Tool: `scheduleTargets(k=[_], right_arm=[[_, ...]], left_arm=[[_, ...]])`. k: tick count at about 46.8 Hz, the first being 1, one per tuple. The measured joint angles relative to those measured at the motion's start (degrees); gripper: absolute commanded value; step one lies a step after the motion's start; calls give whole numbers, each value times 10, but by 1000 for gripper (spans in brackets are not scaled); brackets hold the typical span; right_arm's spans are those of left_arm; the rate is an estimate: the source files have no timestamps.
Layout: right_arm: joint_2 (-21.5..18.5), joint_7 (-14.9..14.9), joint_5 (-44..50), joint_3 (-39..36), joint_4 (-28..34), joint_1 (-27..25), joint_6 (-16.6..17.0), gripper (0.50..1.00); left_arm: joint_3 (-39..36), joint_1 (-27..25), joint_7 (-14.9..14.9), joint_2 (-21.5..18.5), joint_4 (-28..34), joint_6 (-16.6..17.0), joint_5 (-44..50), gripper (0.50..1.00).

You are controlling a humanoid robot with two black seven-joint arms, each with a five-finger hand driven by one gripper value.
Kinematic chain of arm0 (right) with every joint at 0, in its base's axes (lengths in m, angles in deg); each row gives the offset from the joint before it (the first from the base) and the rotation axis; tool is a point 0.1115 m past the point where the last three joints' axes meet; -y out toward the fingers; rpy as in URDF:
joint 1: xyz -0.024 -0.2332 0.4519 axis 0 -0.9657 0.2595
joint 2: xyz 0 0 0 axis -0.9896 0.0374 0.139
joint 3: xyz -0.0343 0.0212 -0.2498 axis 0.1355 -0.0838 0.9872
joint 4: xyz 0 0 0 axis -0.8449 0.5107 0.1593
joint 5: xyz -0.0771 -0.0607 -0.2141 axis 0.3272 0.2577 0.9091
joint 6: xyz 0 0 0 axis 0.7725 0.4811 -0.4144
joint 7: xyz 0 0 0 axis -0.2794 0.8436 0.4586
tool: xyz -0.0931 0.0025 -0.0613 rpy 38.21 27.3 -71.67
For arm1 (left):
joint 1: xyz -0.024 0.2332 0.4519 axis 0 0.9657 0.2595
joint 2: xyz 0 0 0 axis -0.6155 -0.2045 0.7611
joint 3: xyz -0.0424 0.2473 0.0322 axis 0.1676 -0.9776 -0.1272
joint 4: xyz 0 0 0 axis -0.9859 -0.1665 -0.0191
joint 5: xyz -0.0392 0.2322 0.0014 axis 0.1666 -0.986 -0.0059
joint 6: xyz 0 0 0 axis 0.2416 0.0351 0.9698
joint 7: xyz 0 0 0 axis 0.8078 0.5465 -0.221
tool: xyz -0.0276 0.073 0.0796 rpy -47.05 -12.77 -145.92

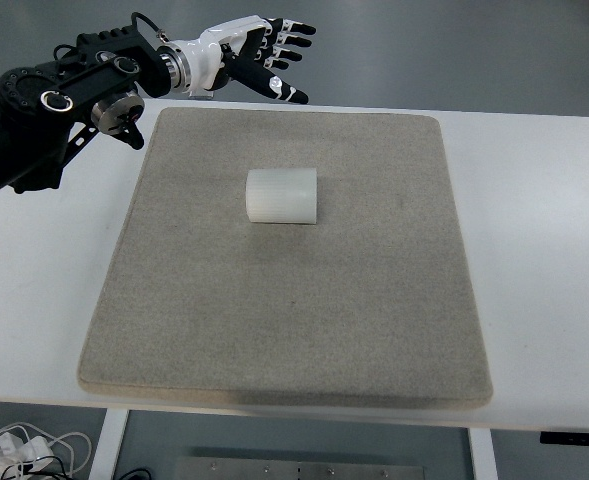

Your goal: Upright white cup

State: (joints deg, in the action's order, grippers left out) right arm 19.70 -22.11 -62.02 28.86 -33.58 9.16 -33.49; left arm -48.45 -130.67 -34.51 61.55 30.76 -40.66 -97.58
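White table (544,250) with a grey felt mat (294,330) covering most of it, grey floor behind. White cup (283,195) lies on its side on the mat, in the far half near centre, ribbed wall facing up. Mat around it is bare, nothing blocking access. Left hand (249,55) is up over the mat's far edge, well apart from the cup, fingers (284,35) spread and extended, holding nothing. Bundle of white cables (14,450) on the floor below the table's near-left corner.
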Motion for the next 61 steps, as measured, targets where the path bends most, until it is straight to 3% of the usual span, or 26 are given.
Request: scheduleTargets(k=[15, 22, 39, 61], right_arm=[[0, 0, 0, 0, 0, 0, 0, 952], [0, 0, 0, 0, 0, 0, 0, 952], [0, 0, 0, 0, 0, 0, 0, 952], [0, 0, 0, 0, 0, 0, 0, 952]], left_arm=[[-63, -39, -61, -87, 187, 6, -132, 992], [-65, -34, -73, -98, 238, 23, -194, 990], [-117, -25, -85, -47, 213, 67, -220, 964], [-145, -23, -85, 40, 112, 69, -221, 962]])
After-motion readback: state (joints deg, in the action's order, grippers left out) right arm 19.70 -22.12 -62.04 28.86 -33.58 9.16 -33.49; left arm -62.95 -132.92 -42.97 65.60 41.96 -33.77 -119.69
